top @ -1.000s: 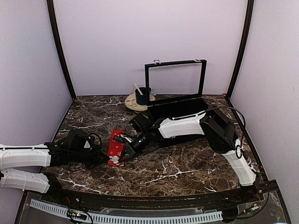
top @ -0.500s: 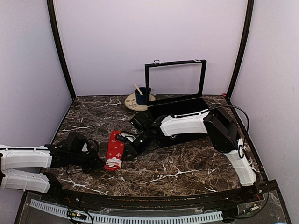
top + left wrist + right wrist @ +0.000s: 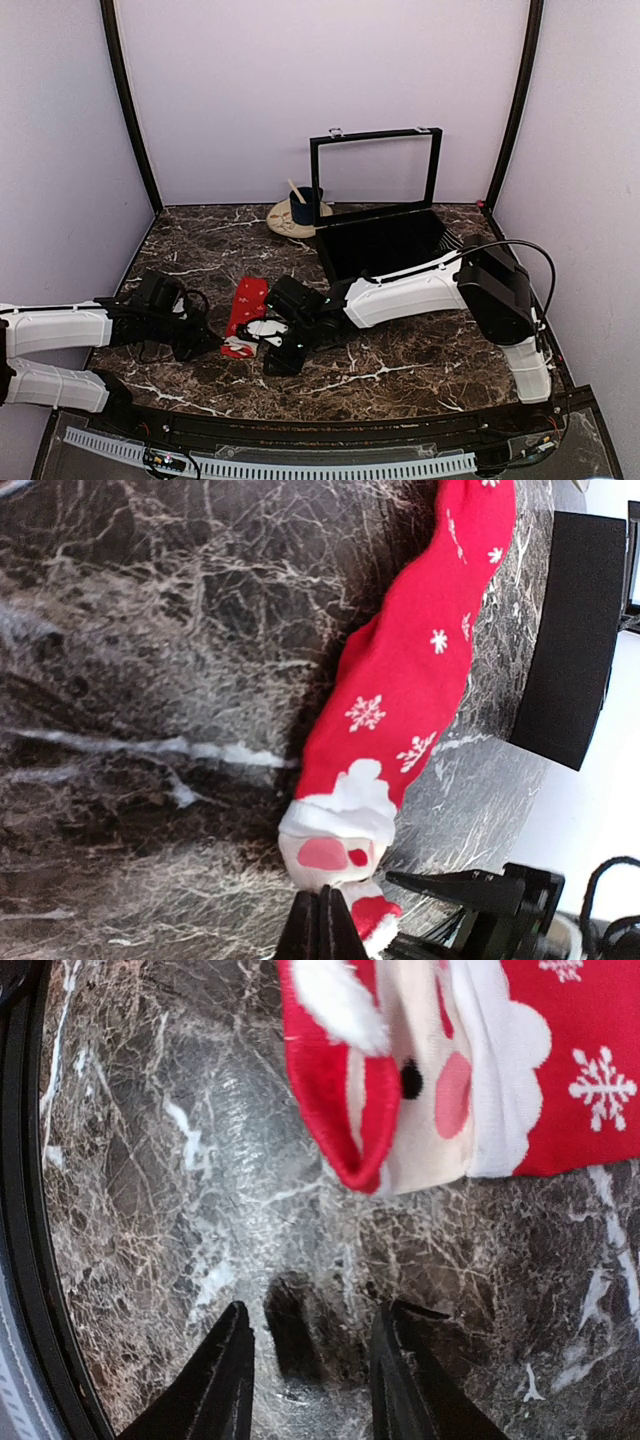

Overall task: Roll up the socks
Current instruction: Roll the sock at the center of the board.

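Red Santa socks [image 3: 247, 312] lie flat on worktop [image 3: 420, 365], left of centre. Left gripper [image 3: 320, 910] pinched together, tips at socks' near end. Right gripper [image 3: 312, 1325] moderately spread, empty, just beside socks.

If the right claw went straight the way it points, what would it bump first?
Most likely the bare table top, just below its fingertips; the sock's Santa-face end lies beside the open right gripper, with only bare table between. Its height above the table is hard to judge.
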Available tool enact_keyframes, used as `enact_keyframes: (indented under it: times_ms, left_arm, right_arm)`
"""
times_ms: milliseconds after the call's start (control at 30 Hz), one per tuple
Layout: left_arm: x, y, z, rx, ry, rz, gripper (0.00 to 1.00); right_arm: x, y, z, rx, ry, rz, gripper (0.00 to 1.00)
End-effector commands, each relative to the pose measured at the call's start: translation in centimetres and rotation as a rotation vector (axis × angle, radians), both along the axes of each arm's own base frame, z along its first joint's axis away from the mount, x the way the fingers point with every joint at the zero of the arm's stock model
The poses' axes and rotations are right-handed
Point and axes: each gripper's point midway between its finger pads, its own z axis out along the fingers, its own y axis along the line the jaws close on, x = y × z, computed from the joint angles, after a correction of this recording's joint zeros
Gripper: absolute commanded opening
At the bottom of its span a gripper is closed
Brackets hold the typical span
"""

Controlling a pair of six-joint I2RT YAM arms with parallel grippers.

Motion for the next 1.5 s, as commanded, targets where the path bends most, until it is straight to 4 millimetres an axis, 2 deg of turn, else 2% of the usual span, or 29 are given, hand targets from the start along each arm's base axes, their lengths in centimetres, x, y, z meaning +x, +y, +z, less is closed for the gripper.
enact_keyframes:
  times_ms: [0,233,567,900,1233,1467]
  left_arm:
    - [0.0,-0.3,0.5,0.001,0.014,-0.046,0.00]
    - [-0.3,-0.6,0.2,-0.006,0.034,-0.072,0.00]
    - [-0.3,-0.7,0.5,-0.011,0.037,-0.080,0.00]
    - [0.2,-0.8,0.6,-0.010,0.038,-0.083,0.00]
    - [0.7,-0.9,0.7,-0.013,0.037,-0.082,0.00]
    - [1.2,-1.2,1.0,-0.018,0.035,-0.091,0.00]
  right_arm:
    - [1.3,1.7,3.9,0.122,-0.199,0.005,0.38]
    - [1.7,2.7,4.9,0.161,-0.303,-0.002,0.42]
    - [1.4,3.9,4.9,0.180,-0.317,0.052,0.42]
    - [0.3,4.4,3.9,0.169,-0.290,0.114,0.42]
    - [-0.4,3.9,3.2,0.158,-0.278,0.139,0.41]
    - [-0.5,4.3,2.9,0.159,-0.271,0.159,0.34]
